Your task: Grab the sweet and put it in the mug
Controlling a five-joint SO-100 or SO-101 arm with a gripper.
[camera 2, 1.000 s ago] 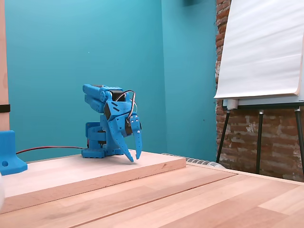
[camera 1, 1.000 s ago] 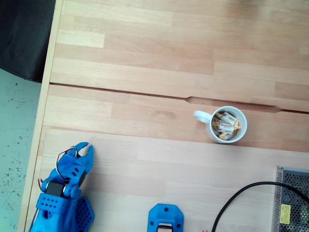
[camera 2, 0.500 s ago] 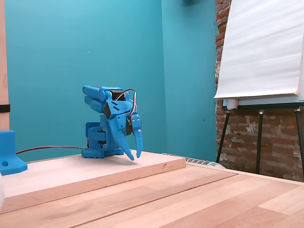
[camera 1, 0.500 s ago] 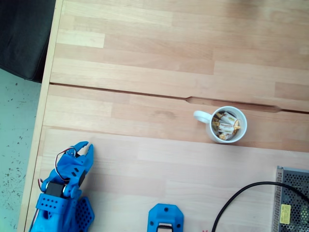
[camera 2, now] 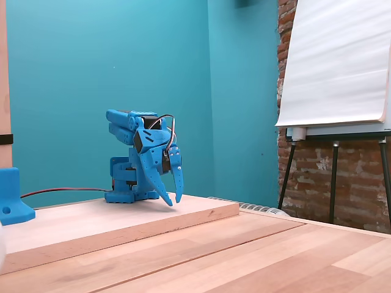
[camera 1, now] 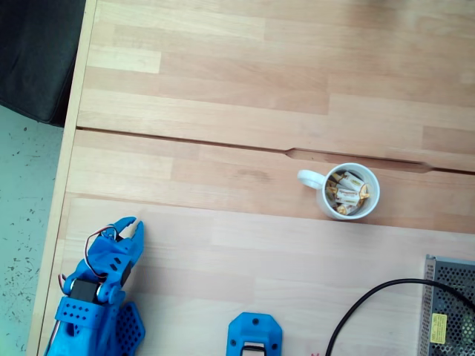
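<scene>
The blue claw (camera 1: 132,226) sits folded near the arm's base at the lower left of the top-down fixed view, its two tips slightly spread and holding nothing. In the side fixed view the claw (camera 2: 173,201) points down at the raised wooden board (camera 2: 122,220). The white mug (camera 1: 349,190) stands well apart from the claw, to its right and a little higher in the top-down view, handle toward the claw. Several wrapped sweets (camera 1: 346,194) lie heaped inside the mug.
</scene>
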